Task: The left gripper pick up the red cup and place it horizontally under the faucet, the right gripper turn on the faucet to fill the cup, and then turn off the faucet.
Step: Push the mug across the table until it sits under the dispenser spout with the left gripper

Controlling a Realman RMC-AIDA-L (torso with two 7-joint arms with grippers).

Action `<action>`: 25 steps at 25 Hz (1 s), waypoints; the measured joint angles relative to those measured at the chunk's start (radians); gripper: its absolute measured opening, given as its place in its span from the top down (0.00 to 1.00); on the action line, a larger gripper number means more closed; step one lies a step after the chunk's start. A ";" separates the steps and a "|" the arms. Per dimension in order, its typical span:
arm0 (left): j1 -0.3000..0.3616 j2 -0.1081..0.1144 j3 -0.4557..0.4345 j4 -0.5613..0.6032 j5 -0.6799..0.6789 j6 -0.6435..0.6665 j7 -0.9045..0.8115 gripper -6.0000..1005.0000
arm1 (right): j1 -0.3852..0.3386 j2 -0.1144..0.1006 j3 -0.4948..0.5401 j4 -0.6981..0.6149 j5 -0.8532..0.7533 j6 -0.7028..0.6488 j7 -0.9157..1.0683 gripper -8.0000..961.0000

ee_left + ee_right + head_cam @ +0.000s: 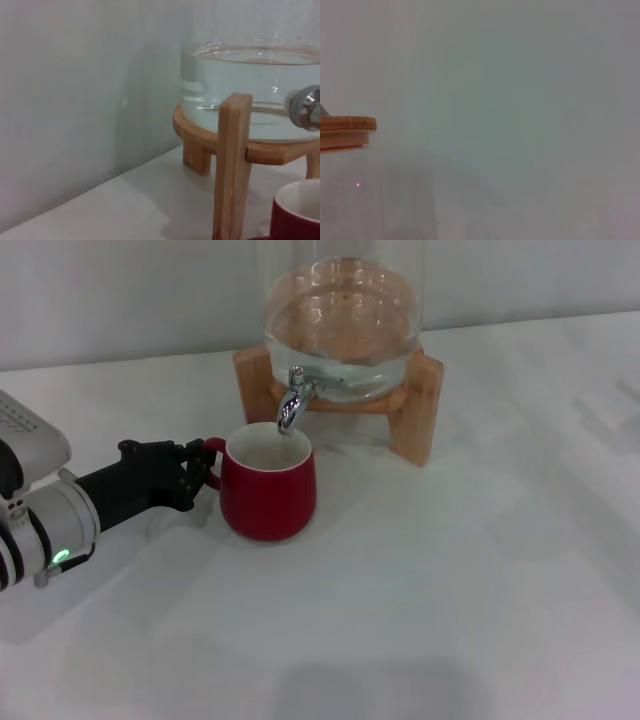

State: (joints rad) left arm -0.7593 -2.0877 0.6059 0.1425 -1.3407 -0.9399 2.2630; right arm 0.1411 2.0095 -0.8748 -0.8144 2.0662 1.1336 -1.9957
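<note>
Where the faucet (291,410) ends, red cup (267,483) upright, left gripper (203,474) at its handle, pinched or not unclear

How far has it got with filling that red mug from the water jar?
The red mug already stands upright on the table under the chrome faucet. The left end effector is at the mug's handle; whether it grips is unclear. No water is running and the mug looks empty. Left: the right end effector, out of sight, must open the faucet, then close it.
</note>
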 joint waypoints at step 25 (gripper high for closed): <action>0.008 -0.002 0.000 0.005 -0.005 -0.014 0.182 0.88 | 0.003 0.000 0.004 0.002 0.000 -0.002 -0.002 0.17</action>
State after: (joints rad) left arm -0.7511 -2.0892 0.6059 0.1472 -1.3460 -0.9540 2.4453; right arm 0.1442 2.0095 -0.8712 -0.8129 2.0663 1.1314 -1.9972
